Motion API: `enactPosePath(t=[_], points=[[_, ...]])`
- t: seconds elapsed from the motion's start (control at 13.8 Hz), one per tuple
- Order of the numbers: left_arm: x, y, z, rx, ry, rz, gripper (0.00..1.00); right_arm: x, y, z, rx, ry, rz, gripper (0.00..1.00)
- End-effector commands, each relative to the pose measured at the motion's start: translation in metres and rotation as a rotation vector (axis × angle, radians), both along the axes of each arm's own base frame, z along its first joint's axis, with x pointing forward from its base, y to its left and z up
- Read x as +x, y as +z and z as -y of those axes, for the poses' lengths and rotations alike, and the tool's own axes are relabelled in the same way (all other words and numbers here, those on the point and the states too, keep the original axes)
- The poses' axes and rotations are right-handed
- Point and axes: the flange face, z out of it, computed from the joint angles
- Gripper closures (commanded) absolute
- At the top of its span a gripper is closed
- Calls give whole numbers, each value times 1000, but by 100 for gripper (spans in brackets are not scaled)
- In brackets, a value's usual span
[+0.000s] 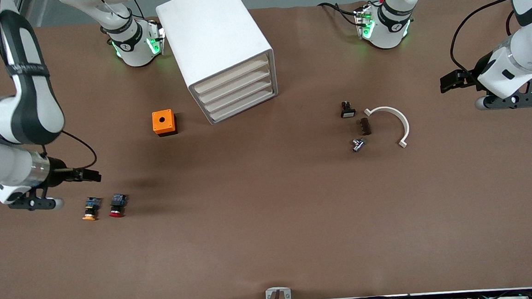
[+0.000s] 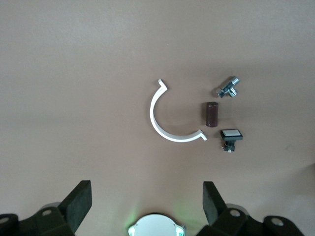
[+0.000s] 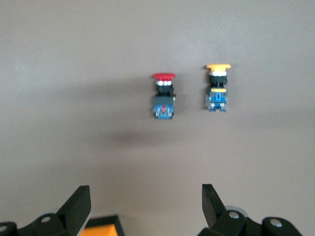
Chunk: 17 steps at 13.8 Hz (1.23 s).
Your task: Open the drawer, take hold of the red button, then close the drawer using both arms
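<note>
Nearest the front camera, the red button [image 1: 117, 206] lies on its side beside the orange-capped button [image 1: 91, 209], cap toward the camera, just past the right gripper [image 1: 93, 175], whose fingers [image 3: 78, 206] stand wide and empty. The left gripper [image 1: 449, 83], wide too, moves over the table's end. All cabinet [image 1: 223, 50] drawers [image 1: 239, 94] look shut; right arm's nearer.
</note>
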Motion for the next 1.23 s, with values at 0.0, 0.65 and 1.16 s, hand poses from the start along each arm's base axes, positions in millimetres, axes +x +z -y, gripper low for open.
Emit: enactPosePath(t=[0.0, 0.65, 1.16], points=[[-14, 1, -26, 7, -40, 36, 1, -27, 56, -3, -10, 20, 0, 0], [-13, 25, -52, 1, -33, 104, 0, -54, 135, 5, -47, 22, 1, 0], [3, 83, -49, 8, -41, 219, 0, -48, 175, 8, -51, 22, 76, 0]])
